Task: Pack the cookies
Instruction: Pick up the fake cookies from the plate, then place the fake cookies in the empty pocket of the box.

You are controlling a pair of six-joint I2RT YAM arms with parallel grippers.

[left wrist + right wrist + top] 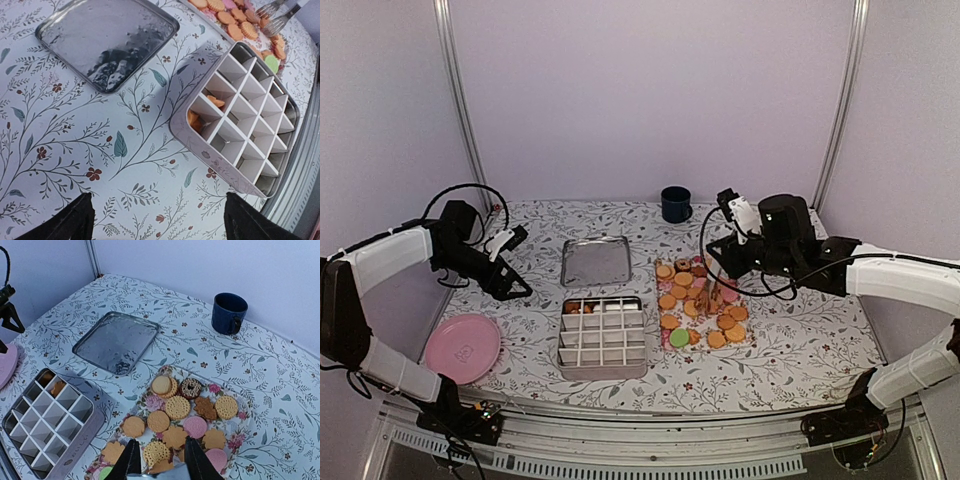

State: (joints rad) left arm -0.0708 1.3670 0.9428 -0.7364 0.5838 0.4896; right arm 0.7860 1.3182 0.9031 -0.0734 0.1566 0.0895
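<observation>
- Top view: the cookies (700,300) are seen spread over a flowered tray (658,262) at the right of the tabletop (800,330). A few more lie in the far-left cells of a divided tin (603,345) just left of the tray.
- The tin's lid (595,260) is laid flat behind the tin. A pink plate (463,347) is seen near the left edge and a blue mug (676,204) at the back.
- The left claw (518,285) is held released above the tabletop, left of the lid, with nothing in it. The right claw (716,244) is held up above the cookies on the tray.
- Left wrist view: the left claw's fingers (70,222) are spread wide over bare cloth. Orange cookies (216,101) are seen in two corner cells of the tin (200,145), and the lid (107,37) lies apart from it.
- Right wrist view: the right claw (160,455) is seen with its jaws somewhat apart, directly over tan cookies (175,407) at the tray's near end. Whether a cookie is grasped cannot be told.
</observation>
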